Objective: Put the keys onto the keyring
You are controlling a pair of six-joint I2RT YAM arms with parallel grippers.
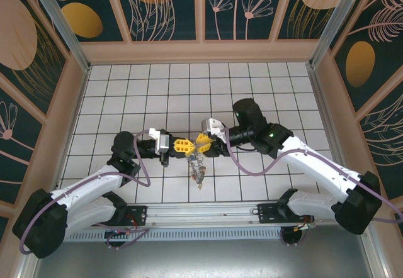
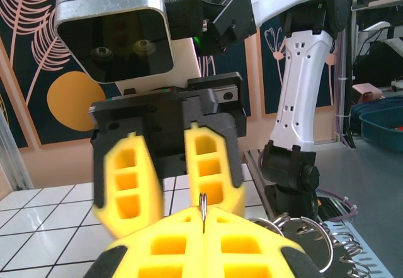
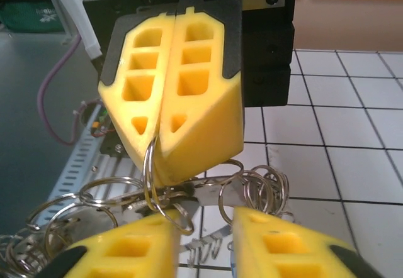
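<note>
The keyring (image 3: 148, 168), a thin wire loop held above the bench (image 1: 252, 89) between the two arms, sits pinched edge-on in the closed left fingers (image 3: 201, 102), keys (image 1: 199, 170) and spare rings (image 3: 258, 187) dangling below; the right fingers (image 3: 126, 253), partly parted and empty, could knock it askew or loose by closing off-centre.

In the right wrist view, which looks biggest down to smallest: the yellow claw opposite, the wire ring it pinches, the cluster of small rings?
1. left claw
2. cluster of small rings
3. wire ring
</note>
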